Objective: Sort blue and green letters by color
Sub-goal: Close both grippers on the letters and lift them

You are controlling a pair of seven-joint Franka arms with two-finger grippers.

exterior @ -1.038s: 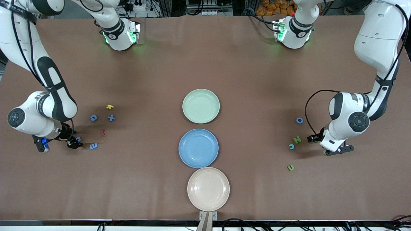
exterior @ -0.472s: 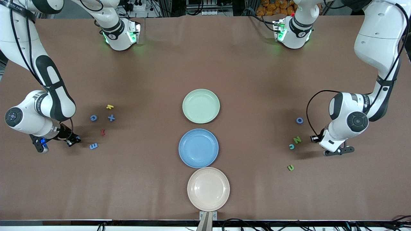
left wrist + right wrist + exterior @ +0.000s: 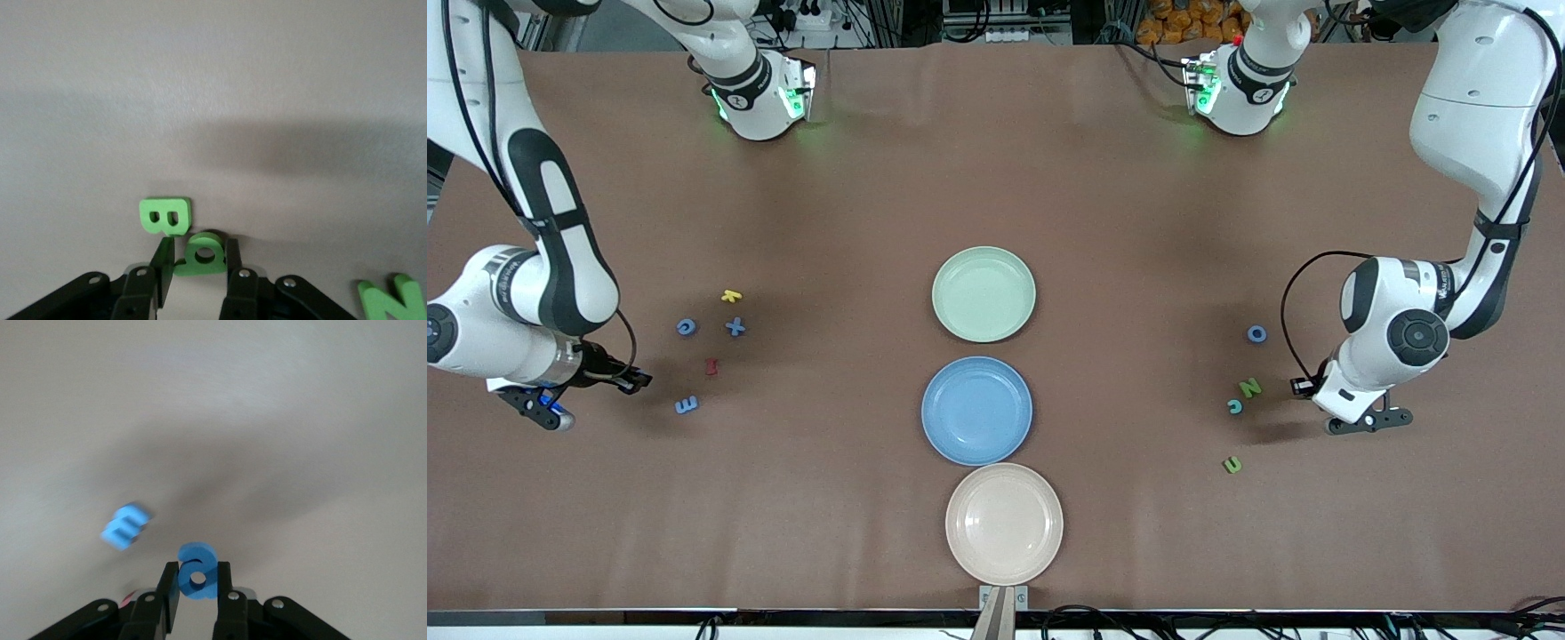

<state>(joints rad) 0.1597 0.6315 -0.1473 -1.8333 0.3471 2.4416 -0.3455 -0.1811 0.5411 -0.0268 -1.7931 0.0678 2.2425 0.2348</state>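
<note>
While three round plastic plates sit in a line down the middle of the brown table (image 3: 996, 160), a pale green plate (image 3: 983, 293) farthest from the front camera, a blue plate (image 3: 976, 411) next and a beige plate (image 3: 1004, 523) nearest, the small toy letters lie well apart from them at both ends. At the right arm's end are a yellow letter (image 3: 731, 296), a blue X (image 3: 735, 327), a blue round letter (image 3: 686, 327), a dark red letter (image 3: 711, 365) and a blue E (image 3: 686, 405). The right gripper (image 3: 630, 381) is beside that group. At the left arm's end lie a blue O (image 3: 1256, 334), a green N (image 3: 1250, 388), a teal C (image 3: 1234, 406) and a green U-shaped letter (image 3: 1232, 464). The left gripper (image 3: 1303, 386) is just beside the N.

In the left wrist view, the left gripper (image 3: 199, 257) is clamped on a chunky lime green letter with a hole (image 3: 203, 252). A green B (image 3: 165, 216) lies just beside it, and the green N (image 3: 393, 300) is near.

In the right wrist view, the right gripper (image 3: 196, 581) pinches a medium blue letter with a hole (image 3: 197, 570), held clear above the table. The blue E (image 3: 125, 526) lies on the table below it.
</note>
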